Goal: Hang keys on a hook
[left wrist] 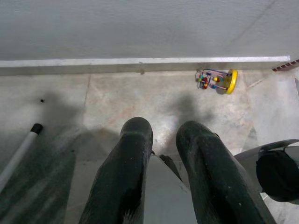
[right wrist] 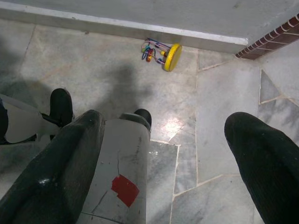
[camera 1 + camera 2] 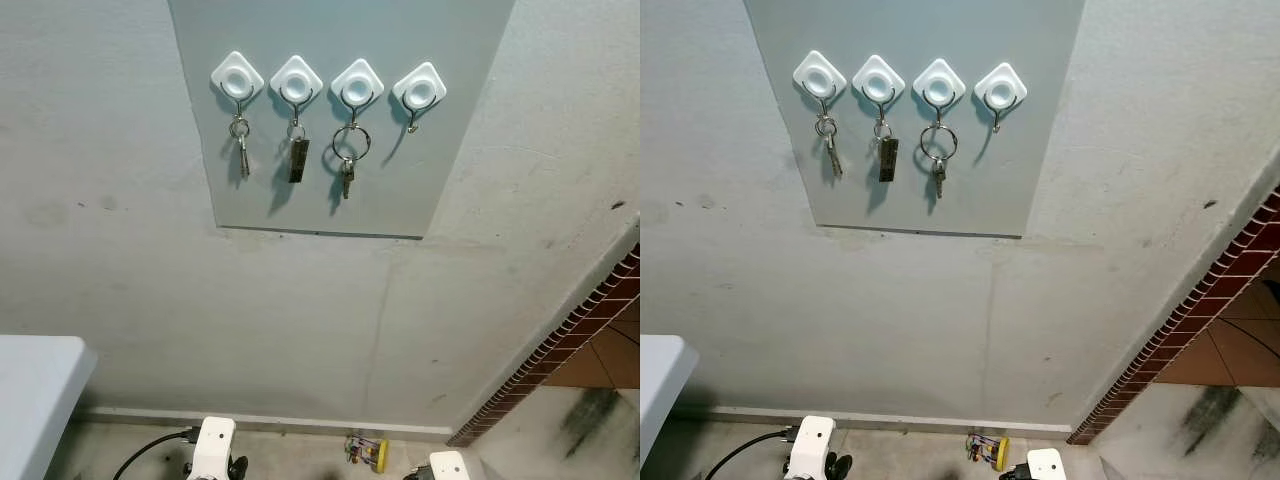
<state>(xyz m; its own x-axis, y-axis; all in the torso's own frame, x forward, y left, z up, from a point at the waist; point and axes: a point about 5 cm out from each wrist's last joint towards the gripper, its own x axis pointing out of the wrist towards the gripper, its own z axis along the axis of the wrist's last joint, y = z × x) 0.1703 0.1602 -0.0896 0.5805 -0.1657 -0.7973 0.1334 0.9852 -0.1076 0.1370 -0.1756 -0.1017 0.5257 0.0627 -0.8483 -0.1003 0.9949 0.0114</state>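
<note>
A grey panel (image 3: 400,190) on the wall carries a row of white diamond-shaped hooks. A small key (image 3: 241,150) hangs on the leftmost hook (image 3: 237,77). The second hook (image 3: 296,80) holds a dark fob (image 3: 298,158). From the third hook (image 3: 357,84) hang a large ring and key (image 3: 348,160). The rightmost hook (image 3: 419,90) is bare. Both arms hang low, left arm (image 3: 213,445) and right arm (image 3: 448,465). My left gripper (image 1: 163,133) points at the floor, its fingers a little apart and holding nothing. My right gripper (image 2: 170,126) is wide open and holds nothing.
A small toy with a yellow disc (image 3: 367,452) lies on the floor by the skirting. A white table corner (image 3: 35,400) juts in at the left. A brick-edged wall (image 3: 570,340) runs along the right. A white table leg stands on the floor.
</note>
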